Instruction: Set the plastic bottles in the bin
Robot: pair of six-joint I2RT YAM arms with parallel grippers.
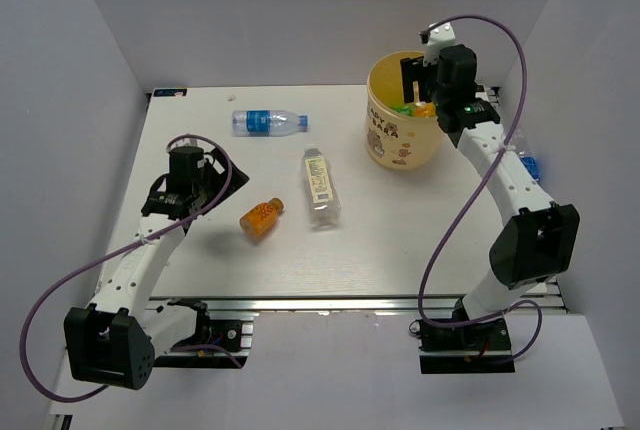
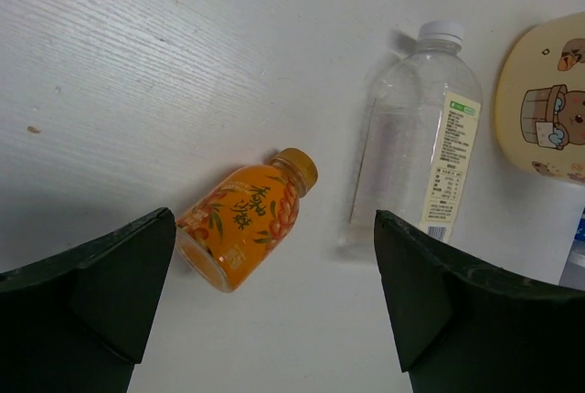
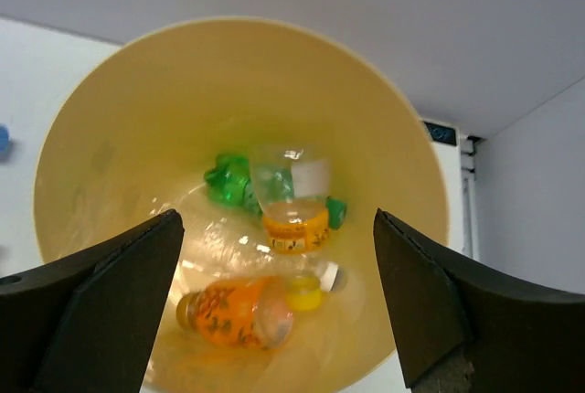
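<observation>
Left gripper (image 2: 272, 219) gapes empty near orange bottle (image 2: 239, 219) lying diagonally, cap pointing far-right; right gripper (image 3: 277, 219) hangs released over bin (image 3: 110, 137)

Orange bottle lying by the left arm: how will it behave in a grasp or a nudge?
The orange bottle lies on its side with a round body, so a push across it will probably roll it. It looks empty under its orange wrap, so likely light for its size and able to give a little when squeezed. The glossy label wrap may be a bit slippery.
</observation>
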